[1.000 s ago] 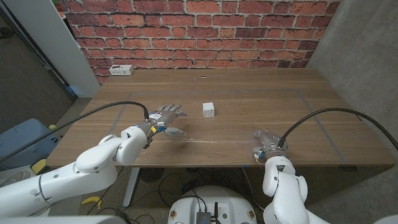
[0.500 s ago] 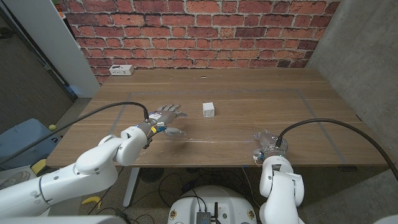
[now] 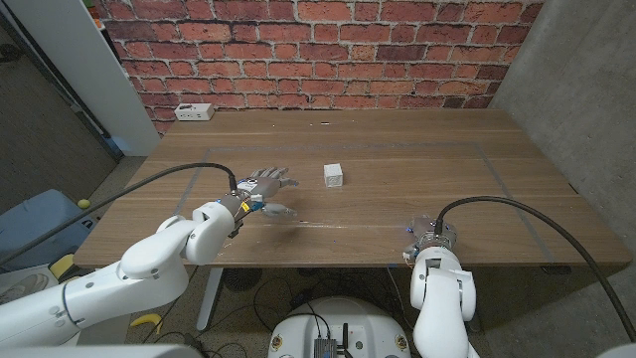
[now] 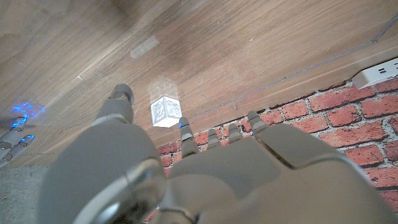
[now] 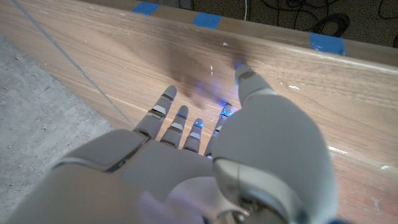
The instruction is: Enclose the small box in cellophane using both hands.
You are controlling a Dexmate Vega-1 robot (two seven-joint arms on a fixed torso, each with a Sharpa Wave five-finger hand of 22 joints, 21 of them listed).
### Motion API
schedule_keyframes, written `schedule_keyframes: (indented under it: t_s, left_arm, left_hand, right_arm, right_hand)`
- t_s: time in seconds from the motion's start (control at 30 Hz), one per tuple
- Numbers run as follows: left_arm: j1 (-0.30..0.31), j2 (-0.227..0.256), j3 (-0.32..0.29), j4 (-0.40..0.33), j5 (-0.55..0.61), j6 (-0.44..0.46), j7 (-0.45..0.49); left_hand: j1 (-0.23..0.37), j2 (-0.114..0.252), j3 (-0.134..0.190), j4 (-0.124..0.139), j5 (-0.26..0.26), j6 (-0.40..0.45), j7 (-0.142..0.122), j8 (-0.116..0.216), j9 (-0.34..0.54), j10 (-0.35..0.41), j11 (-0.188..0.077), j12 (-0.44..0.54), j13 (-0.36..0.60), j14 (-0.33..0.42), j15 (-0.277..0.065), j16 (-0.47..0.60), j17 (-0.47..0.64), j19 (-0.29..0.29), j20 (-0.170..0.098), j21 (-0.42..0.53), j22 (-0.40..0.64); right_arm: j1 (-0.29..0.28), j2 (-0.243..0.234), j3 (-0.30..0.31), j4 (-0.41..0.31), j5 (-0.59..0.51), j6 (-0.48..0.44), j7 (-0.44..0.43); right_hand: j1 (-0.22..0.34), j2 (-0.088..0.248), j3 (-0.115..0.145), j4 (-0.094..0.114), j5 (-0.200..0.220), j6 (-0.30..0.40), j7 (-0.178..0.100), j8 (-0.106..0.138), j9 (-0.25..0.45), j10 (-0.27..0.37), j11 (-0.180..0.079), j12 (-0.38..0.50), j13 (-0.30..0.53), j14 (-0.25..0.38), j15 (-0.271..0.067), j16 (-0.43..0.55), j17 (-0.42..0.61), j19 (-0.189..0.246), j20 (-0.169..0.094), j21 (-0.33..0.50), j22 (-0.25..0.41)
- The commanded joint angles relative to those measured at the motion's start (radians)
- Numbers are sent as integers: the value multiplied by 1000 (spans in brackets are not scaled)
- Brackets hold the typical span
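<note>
- Nearest the robot, the right hand (image 3: 425, 242) sits at the table's (image 3: 397, 139) front edge, on the robot's right. In the right wrist view its fingers (image 5: 163, 106) reach out apart over the wood, and it holds nothing.
- A little farther in, on the robot's left, the left hand (image 3: 260, 189) hovers low over the table with fingers (image 3: 283, 182) fanned apart and empty.
- Between the hands, a faint shiny sheet edge, probably the cellophane (image 3: 328, 225), lies flat on the wood; its full outline is hard to make out.
- Beyond that, near the table's middle, stands the small box (image 3: 334, 175), white and cube-shaped. It is near the left hand's fingertips but apart from them, and well apart from the right hand.
- At the far left corner lies a white power strip (image 3: 194, 112), before a brick wall (image 3: 318, 50).
- Judgement: the wrapping looks not yet begun, and the step in hand is the approach.
- Judgement: the next move calls for each hand to pinch a film edge, or for the left hand to close on the box and set it on the sheet.
</note>
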Motion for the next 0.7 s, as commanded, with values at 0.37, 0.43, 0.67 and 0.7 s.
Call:
schedule_keyframes:
  t_s: [0.37,0.43,0.67,0.7]
  left_arm:
    - [5,-6,-14,-5,-20,24,-6]
    - [7,-5,-16,-5,-24,24,-3]
    - [6,-3,-15,0,-39,22,-2]
    - [5,-2,-16,0,-43,19,-4]
  left_hand:
    - [-3,-1,-9,13,2,6,-4,-11,2,-61,-8,-3,4,-147,-11,-3,1,-69,-7,-5,5]
    - [-5,-1,-11,14,2,6,-3,-12,2,-61,-8,-3,4,-147,-11,-3,1,-69,-7,-5,6]
    - [-8,-1,-14,17,2,4,-2,-16,2,-62,-8,-3,5,-149,-11,-3,1,-70,-6,-7,6]
    - [-8,-1,-15,17,2,3,-2,-17,2,-61,-9,-3,5,-148,-12,-3,1,-70,-6,-7,6]
  right_arm:
    - [15,-137,-47,157,411,32,-651]
    - [28,-153,-64,179,439,22,-716]
    - [69,-188,-109,244,570,-3,-959]
    - [76,-186,-117,257,584,-11,-1004]
  right_hand:
    - [49,14,-97,8,1,552,99,109,-3,297,-23,62,-8,177,-151,101,0,132,-51,41,7]
    - [60,21,-104,8,-3,590,113,112,-4,344,-30,73,-8,210,-167,119,3,146,-61,46,8]
    - [79,35,-112,6,-7,628,123,107,-7,402,-28,85,-8,243,-182,143,14,165,-75,52,9]
    - [83,38,-113,6,-8,629,126,105,-7,410,-32,86,-7,248,-183,147,16,169,-80,54,9]
